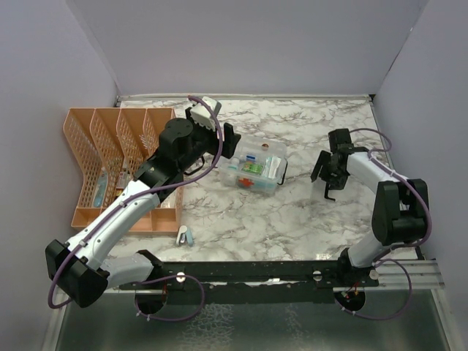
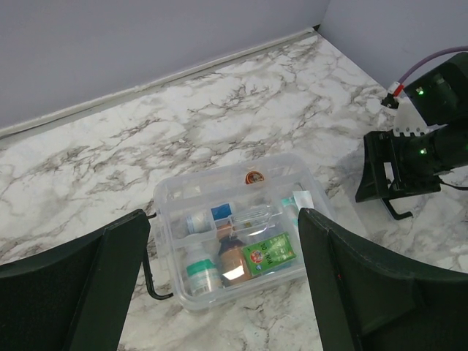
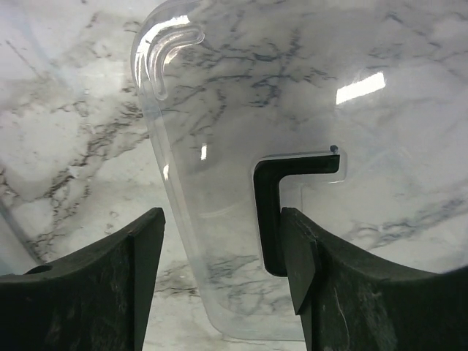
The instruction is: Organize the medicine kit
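White marble-patterned tabletop [image 1: 292, 219] (grey veins), plain lavender-grey walls [image 1: 241, 44] on three sides, soft even light

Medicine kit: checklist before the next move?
1. Medicine kit open, contents exposed: ok.
2. Left gripper open and empty above the kit: ok.
3. Clear lid below the right gripper: ok.
4. Lid's black clip between the right fingers: ok.
5. Lid gripped: not ok, fingers stand apart.
6. Contents seated below the rim: cannot tell.
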You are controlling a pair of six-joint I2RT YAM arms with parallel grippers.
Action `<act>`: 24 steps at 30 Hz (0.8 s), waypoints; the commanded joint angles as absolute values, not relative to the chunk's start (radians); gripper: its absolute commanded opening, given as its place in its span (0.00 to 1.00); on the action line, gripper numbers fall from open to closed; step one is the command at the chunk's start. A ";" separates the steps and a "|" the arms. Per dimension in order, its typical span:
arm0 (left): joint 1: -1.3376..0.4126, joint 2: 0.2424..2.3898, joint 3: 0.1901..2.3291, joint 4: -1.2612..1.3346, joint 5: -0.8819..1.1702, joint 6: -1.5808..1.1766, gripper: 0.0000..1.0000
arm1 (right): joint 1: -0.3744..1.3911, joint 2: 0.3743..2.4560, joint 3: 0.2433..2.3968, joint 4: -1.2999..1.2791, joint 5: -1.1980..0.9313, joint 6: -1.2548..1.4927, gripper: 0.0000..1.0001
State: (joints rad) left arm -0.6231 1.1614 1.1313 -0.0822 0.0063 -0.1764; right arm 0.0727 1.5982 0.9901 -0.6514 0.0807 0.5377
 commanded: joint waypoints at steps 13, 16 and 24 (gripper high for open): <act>-0.633 1.161 1.153 -0.053 -0.002 -0.173 0.86 | 0.172 1.740 1.129 -0.708 0.214 0.517 0.66; -0.634 1.160 1.152 -0.056 -0.002 -0.170 0.86 | 0.186 1.761 1.141 -0.719 0.232 0.528 0.66; -0.635 1.169 1.127 -0.033 0.010 -0.177 0.87 | 0.216 1.778 1.149 -0.721 0.287 0.588 0.55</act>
State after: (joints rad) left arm -0.6308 1.1618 1.1313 -0.0811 0.0063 -0.1768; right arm 0.2028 1.7519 1.1423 -0.7185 0.2375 0.5400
